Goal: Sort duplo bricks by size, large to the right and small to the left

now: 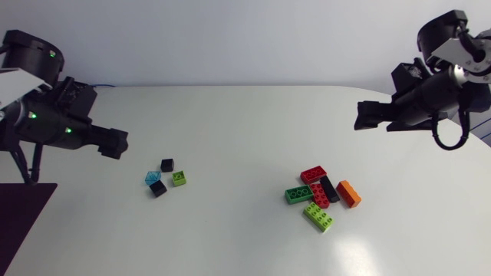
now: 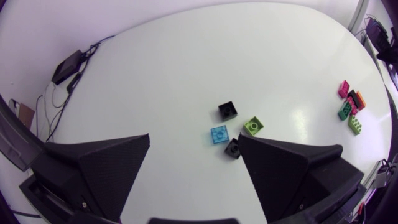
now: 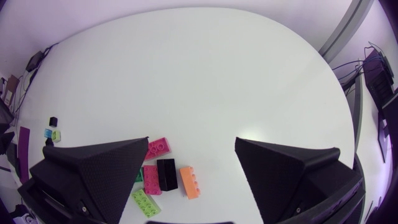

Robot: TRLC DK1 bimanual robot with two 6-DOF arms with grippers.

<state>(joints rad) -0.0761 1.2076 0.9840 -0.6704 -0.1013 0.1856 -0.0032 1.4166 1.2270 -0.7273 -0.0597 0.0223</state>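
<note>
Plastic studded square bricks (image 1: 179,179) lie well apart from oblong bricks (image 1: 320,195).

The head view looks down from above on the white oval worktop (image 1: 230,238). Each wrist view looks down across it from its own side, from well off. All three share both clusters of coloured plastic bricks (image 1: 320,195).

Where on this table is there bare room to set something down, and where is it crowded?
The widest bare stretch of the table is its back part, behind the four small bricks and the six large bricks. The strip along the near edge is free too. Crowded only inside those two piles.
</note>
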